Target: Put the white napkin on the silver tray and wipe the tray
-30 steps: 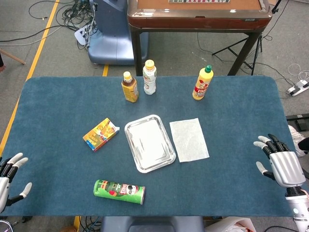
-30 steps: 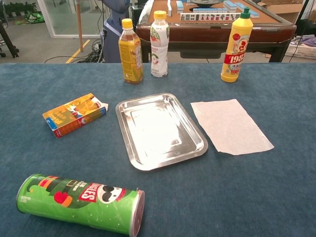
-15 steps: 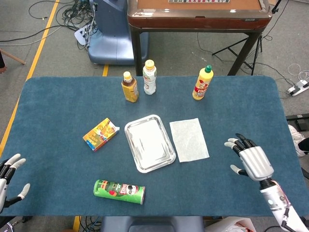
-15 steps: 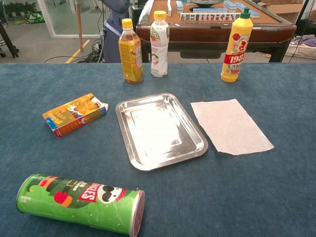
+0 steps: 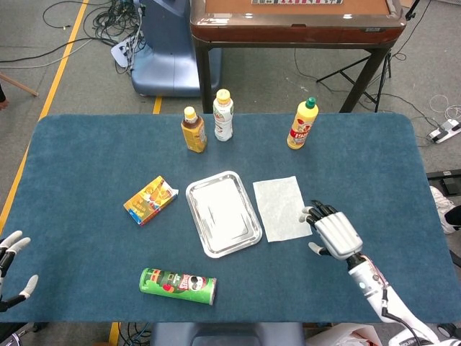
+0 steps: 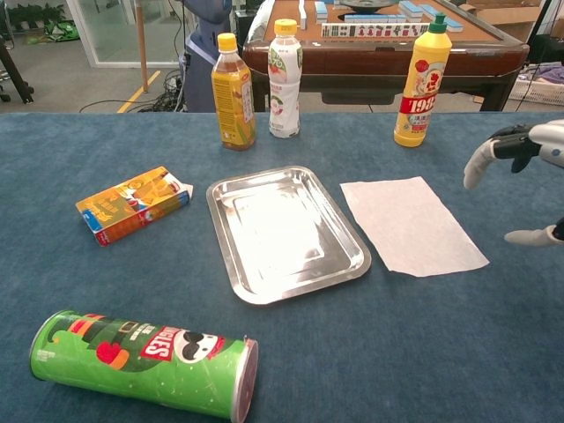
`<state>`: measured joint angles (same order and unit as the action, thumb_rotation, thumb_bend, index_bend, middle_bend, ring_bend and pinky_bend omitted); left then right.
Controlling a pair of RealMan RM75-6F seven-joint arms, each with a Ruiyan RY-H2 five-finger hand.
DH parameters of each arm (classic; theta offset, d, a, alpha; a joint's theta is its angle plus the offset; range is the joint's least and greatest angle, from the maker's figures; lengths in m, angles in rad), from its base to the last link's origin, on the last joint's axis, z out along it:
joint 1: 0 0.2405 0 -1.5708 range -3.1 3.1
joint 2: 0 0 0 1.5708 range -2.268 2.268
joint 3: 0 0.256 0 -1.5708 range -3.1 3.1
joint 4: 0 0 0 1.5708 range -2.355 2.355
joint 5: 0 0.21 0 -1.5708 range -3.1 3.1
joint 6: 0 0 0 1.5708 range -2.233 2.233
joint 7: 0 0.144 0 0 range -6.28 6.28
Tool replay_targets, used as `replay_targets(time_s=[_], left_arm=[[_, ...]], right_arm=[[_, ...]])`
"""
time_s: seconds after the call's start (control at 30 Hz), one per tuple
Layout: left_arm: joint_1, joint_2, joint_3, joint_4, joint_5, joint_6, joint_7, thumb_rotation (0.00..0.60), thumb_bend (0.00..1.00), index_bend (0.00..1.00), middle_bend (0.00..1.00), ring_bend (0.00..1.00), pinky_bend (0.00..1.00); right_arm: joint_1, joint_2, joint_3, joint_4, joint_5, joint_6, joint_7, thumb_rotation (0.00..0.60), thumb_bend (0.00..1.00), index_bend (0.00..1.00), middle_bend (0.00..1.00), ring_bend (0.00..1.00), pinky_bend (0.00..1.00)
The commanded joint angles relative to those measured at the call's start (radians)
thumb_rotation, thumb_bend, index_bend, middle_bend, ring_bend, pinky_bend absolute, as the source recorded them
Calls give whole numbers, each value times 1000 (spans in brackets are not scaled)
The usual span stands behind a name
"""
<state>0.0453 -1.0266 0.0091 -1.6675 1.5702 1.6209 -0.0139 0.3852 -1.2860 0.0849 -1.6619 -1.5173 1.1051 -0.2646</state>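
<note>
My right hand (image 5: pixel 336 233) has its pale, dark-jointed fingers (image 6: pixel 477 164) spread and holds nothing; it hovers just at 3 o'clock of the napkin (image 5: pixel 282 207). The napkin is a thin, white, crinkled rectangle lying flat on the blue carpet-like table (image 5: pixel 86 166), just at 3 o'clock of the tray (image 5: pixel 222 213). The tray is shiny metal with rounded corners. My left hand (image 5: pixel 10 261), at 8 o'clock, is fingers apart, holding nothing.
</note>
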Motion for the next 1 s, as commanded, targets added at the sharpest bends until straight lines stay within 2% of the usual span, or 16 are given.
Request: replay_targets(time_s=[0.03,0.33,0.6,1.0], left_arm=[[1,0,-1,2,-3,-1,-2,600,274,203,123,120,0],[8,5,-3,5,-2,12,-15,600,274,203,122,120,0],[11,7,-4,6,2,18,-20,600,274,203,123,120,0],[20,13,-4,9,-4,22,-26,600,274,203,123,120,0]], right_arm=[[20,-38,8,3,32,-21,-54,600,213,371,269,127,311],[62,-152,17,44,123,-66,-138,600,189,400,278,127,311],[83,-268,28,106,196,-55,-217,600,178,421,286,127,311],[123,-365,35,179,259,-68,-268,600,179,422,286,127,311]])
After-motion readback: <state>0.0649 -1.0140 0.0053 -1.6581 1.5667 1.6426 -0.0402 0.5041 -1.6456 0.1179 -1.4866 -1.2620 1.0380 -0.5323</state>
